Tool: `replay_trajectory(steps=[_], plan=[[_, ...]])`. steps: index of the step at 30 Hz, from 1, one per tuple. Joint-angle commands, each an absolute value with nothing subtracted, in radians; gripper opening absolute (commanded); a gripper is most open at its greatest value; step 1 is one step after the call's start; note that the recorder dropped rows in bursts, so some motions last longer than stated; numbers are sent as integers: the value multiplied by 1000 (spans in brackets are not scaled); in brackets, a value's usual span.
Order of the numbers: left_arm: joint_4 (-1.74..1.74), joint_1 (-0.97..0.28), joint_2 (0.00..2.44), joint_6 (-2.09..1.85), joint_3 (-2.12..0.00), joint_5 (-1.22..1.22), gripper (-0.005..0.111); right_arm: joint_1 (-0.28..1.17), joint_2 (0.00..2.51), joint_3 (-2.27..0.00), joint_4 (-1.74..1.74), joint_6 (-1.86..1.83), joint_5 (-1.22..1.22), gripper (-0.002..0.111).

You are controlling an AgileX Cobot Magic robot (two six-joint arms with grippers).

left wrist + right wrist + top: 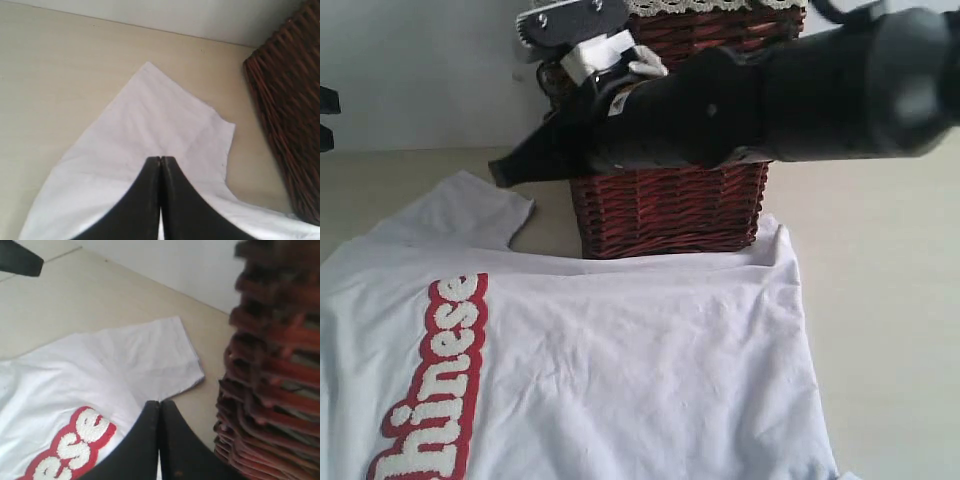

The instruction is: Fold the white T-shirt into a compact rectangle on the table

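Your tee (620, 380) lies spread and unfolded on the desk (890, 300), its far edge bunched against the basket (670, 215). Both claws are clenched on nothing. The left claw (160, 162) and the right claw (159, 407) each point at a sleeve (165, 120). Open before you descend, pinch the sleeve hem (cloth only, not desk), then fold inward, away from the basket. The desk is pale and matte, with a white wall behind.

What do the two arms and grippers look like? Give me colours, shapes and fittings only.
The left gripper has two matte black fingers, broad at the base, tapering to a narrow tip. The right gripper looks the same. The right arm is a thick, rounded black tube with a white plastic block and a grey metal plate near its wrist.
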State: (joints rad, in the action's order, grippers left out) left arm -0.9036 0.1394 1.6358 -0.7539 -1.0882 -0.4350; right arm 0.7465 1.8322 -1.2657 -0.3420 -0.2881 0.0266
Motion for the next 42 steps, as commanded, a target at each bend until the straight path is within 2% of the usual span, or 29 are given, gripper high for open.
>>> replay_trajectory(steps=[1,10,17,20,25,33,36,42], plan=[[-985,141,1632,-813,-1082,-415,0,720,1915,-1314,-314,-286,35,0],[-1013,141,1632,-834,-1082,-398,0,446,1917,-1314,-316,-262,149,0],[-1013,141,1634,-836,-1082,-370,0,411,1810,-1314,-86,-174,314,0],[-1033,139,1634,-836,-1082,-412,0,332,1760,-1314,186,134,398,0],[-1051,137,1634,-837,-1082,-451,0,244,1758,-1314,418,324,440,0],[-1069,137,1634,-857,-1082,-458,0,190,1713,-1311,422,341,482,0],[-1079,137,1634,-863,-1082,-457,0,190,1609,-1246,417,338,463,0],[-1097,137,1634,-882,-1082,-450,0,195,1302,-948,278,323,309,0]])
